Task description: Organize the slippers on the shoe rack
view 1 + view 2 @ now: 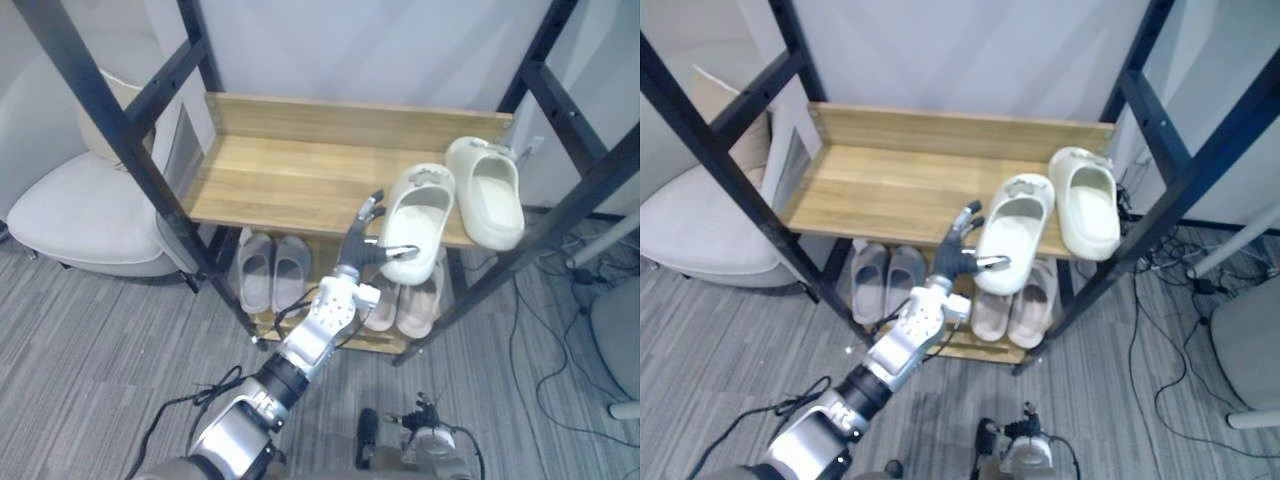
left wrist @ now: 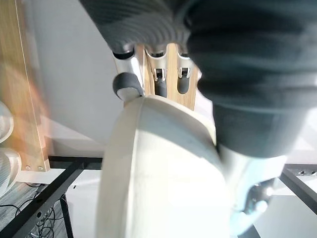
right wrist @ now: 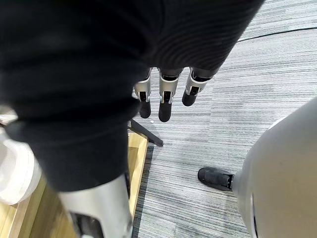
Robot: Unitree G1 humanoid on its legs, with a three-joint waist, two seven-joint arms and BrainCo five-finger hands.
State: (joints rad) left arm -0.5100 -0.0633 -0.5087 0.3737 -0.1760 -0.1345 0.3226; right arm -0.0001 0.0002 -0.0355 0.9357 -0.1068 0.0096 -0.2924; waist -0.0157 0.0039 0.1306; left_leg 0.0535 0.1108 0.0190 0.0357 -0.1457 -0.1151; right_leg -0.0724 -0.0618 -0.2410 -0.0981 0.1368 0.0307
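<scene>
My left hand (image 1: 356, 250) reaches up from the lower left to the front edge of the wooden top shelf (image 1: 280, 170) of the shoe rack. It is open around a cream slipper (image 1: 420, 215), with the thumb across the heel opening and the fingers (image 2: 159, 79) along its left side. The slipper (image 2: 163, 163) is tilted, toe on the shelf and heel hanging past the front edge. A second cream slipper (image 1: 487, 190) lies flat just to its right. My right hand (image 3: 166, 94) hangs over the grey carpet with straight fingers, holding nothing.
On the lower shelf sit a grey pair of slippers (image 1: 272, 272) and a beige pair (image 1: 405, 305). Black frame posts (image 1: 110, 110) flank the rack. A white chair (image 1: 80, 205) stands to the left, and cables (image 1: 540, 320) trail on the floor to the right.
</scene>
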